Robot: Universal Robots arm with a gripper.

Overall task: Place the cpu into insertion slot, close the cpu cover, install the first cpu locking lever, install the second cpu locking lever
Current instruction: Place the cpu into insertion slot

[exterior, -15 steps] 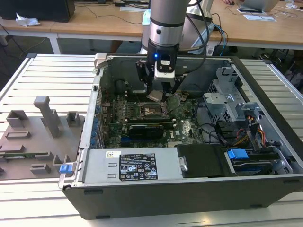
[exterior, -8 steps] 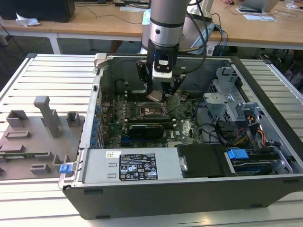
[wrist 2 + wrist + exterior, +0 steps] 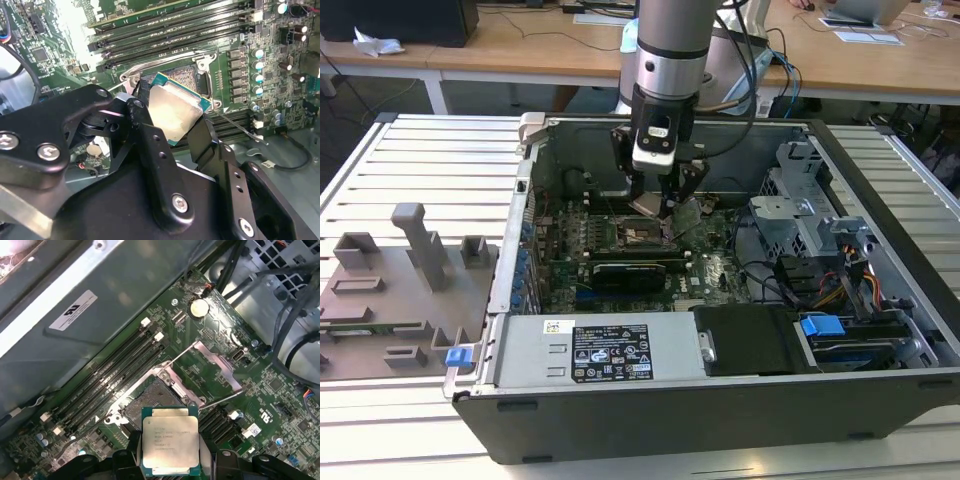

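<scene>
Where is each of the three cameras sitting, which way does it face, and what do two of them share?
Exterior view: off the arm, looking down into the open computer case; arm and gripper show.
Second wrist view: on the arm, looking along its black fingers at the motherboard.
First wrist view: on the arm, facing the open cpu cover; fingers show.
Both wrist views share the cpu gripped near the insertion slot.

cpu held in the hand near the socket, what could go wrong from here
1. The cpu, clamped by its edges in the hand, looks tilted against the board in the second wrist view; lowered askew, it might damage the contacts of the insertion slot.
2. The open cpu cover lies right beside the slot; a finger might snag it.
</scene>
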